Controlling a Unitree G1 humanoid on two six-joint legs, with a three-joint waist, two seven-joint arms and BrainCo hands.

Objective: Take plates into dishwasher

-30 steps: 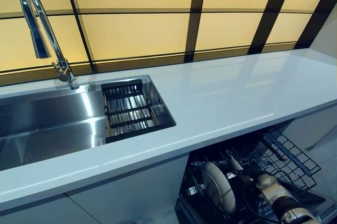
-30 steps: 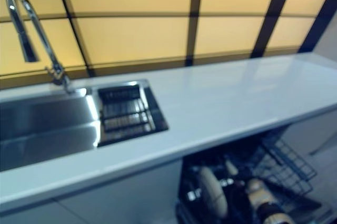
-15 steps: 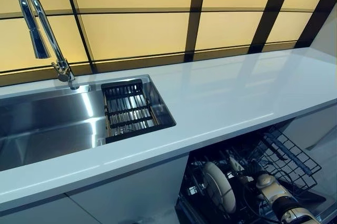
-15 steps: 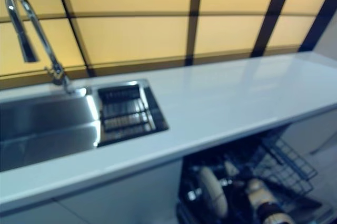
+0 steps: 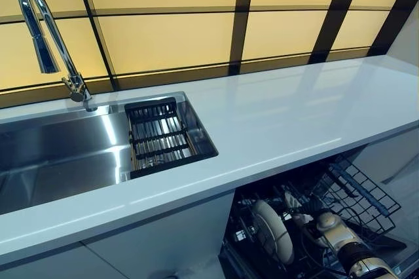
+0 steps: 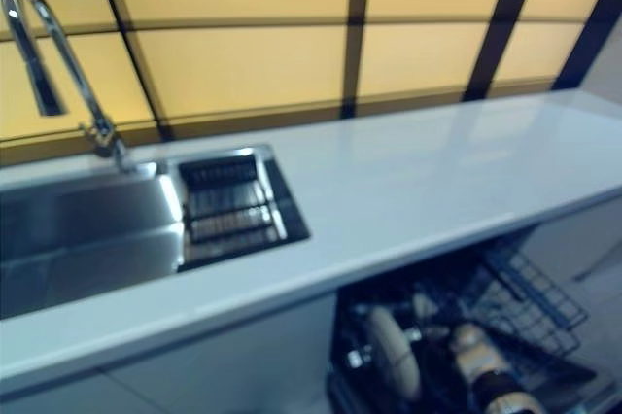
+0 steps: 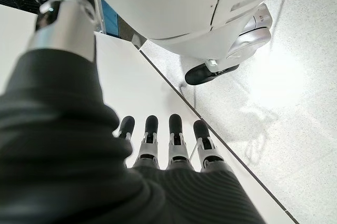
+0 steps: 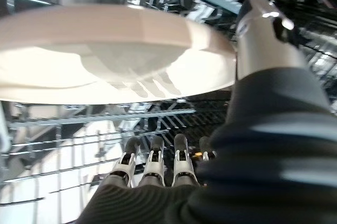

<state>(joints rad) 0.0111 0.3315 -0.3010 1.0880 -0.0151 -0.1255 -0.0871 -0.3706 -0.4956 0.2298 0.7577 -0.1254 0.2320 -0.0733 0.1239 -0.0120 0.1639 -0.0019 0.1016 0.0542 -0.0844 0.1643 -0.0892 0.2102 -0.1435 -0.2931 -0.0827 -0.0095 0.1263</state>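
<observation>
My right hand at the plate in the dishwasher rack, left hand idle.

From my head, the white plate [image 5: 273,232] stands on edge in the open dishwasher's wire rack [image 5: 357,195] below the countertop [image 5: 281,122], with my right hand [image 5: 306,219] just beside it; the sink [image 5: 59,154] and tap [image 5: 42,37] lie to my left. My left wrist shows my left hand [image 7: 174,148] over the floor, fingers straight and empty. My right wrist shows the plate beyond my fingertips [image 8: 152,163]; they do not clasp it.

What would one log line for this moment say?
right hand: open beside plate | plate: on edge in dishwasher rack | left hand: idle, open
</observation>
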